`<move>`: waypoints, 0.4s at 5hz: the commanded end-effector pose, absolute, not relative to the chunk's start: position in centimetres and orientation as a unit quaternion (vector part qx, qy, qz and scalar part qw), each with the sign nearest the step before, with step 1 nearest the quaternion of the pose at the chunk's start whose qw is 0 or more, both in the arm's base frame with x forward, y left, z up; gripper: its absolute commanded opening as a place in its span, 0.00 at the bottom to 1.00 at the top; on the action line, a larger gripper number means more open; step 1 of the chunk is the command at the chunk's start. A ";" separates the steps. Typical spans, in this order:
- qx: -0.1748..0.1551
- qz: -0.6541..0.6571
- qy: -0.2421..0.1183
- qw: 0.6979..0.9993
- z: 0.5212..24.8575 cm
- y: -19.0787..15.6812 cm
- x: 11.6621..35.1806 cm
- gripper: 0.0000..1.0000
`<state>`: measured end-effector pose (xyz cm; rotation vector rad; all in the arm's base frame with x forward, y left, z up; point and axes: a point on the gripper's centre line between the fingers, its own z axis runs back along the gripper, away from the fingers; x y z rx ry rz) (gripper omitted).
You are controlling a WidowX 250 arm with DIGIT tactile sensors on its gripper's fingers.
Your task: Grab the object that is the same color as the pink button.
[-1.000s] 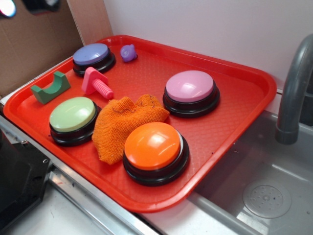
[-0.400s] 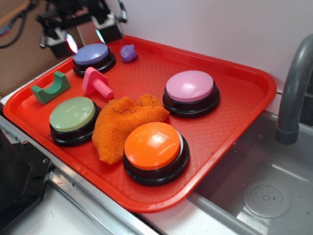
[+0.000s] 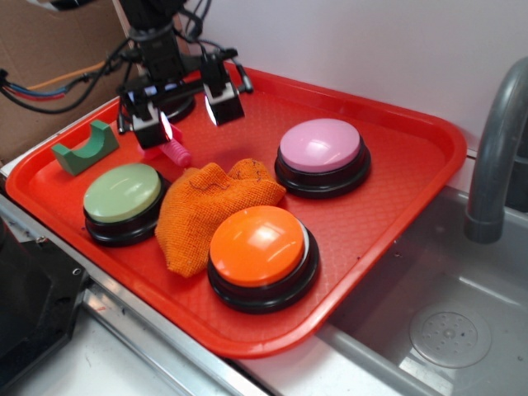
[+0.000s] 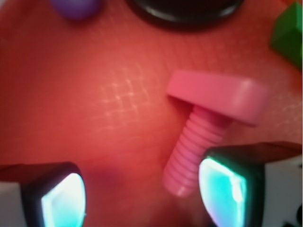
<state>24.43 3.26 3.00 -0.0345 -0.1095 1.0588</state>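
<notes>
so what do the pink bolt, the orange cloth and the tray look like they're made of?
Pink bolt: looks like moulded plastic, satin finish, with smooth rounded head edges and even ribbed threads.
Orange cloth: coarse woven fabric, matte; an open, burlap-like weave and soft folds show.
Tray: probably hard plastic, with a fine grid texture on the floor and a glossy rolled rim.

Orange cloth (image 3: 210, 210) between green (image 3: 122, 194), orange buttons (image 3: 260, 247)

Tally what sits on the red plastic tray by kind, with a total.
Dome push buttons: 4 (green button, orange button, pink button; a fourth shows only its black base)
Small plastic toys: 3 (pink ribbed bolt, green arch block, blurred purple piece)
Crumpled orange woven cloth: 1
Total: 8
</notes>
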 end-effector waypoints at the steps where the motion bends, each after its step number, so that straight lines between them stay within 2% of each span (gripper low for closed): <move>1: -0.010 0.545 -0.065 0.836 1.9 5.8 23.7 1.00; 2: -0.016 0.568 -0.078 0.819 1.8 6.7 23.5 1.00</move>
